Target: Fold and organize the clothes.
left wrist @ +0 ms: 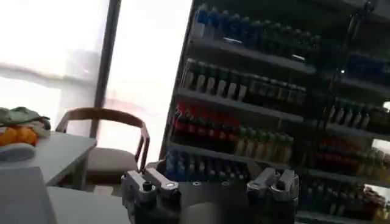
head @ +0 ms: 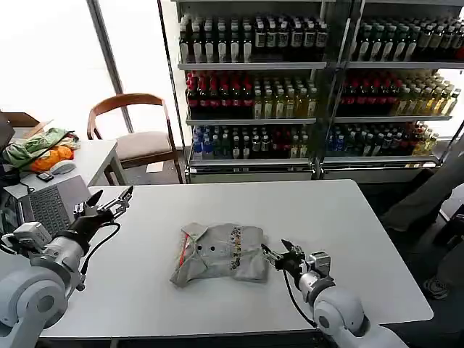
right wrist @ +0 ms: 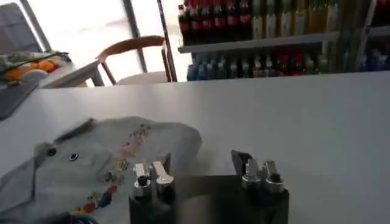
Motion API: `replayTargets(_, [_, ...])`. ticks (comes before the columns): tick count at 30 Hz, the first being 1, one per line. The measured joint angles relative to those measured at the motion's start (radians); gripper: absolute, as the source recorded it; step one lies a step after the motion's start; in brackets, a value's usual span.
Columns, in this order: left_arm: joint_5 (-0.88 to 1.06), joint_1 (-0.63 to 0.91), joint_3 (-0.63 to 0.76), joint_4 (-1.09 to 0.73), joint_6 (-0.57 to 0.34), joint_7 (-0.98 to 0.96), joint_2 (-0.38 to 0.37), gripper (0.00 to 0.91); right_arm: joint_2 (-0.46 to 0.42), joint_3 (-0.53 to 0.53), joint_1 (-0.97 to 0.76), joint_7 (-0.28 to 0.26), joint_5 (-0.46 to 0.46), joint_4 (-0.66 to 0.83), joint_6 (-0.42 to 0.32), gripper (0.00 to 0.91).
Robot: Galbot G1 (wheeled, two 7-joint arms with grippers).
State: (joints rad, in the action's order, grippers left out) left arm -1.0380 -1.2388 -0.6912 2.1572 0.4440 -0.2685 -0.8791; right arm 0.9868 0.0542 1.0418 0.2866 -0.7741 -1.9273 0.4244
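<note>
Shirt: A grey shirt (head: 221,254) with orange collar trim and a strip of small coloured prints lies in a compact, rumpled bundle at centre frame in my head view, on the white table (head: 348,217).
Right claw: My right claw (head: 279,255) sits at the shirt's right edge, low over the table, fingers spread and holding nothing; my wrist view puts the cloth just beyond the fingertips.
Left claw: My left claw (head: 109,203) hangs raised at left of frame, well apart from the shirt, fingers apart and empty.
Done: I judge the shirt mostly folded, with the sleeves tucked in and the sides brought together.
Left: The edges look uneven, so it probably still needs squaring and placing neatly.
Background: A green-and-orange heap (head: 40,148) rests on the side table at upper left.
</note>
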Motion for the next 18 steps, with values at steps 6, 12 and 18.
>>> replayTargets(6, [-0.003,-0.015,-0.014,0.008,0.000,0.000,0.001,0.907,0.056,-0.047,-0.051,-0.004,0.079,0.015,-0.081,0.907])
replayTargets(12, [-0.002,-0.034,-0.031,0.021,0.000,0.000,-0.011,0.907,0.135,-0.128,-0.113,0.027,0.149,0.083,-0.137,0.907])
replayTargets(18, [0.000,-0.060,-0.055,0.027,0.000,0.003,-0.022,0.907,0.203,-0.190,-0.145,0.060,0.190,0.167,-0.180,0.907])
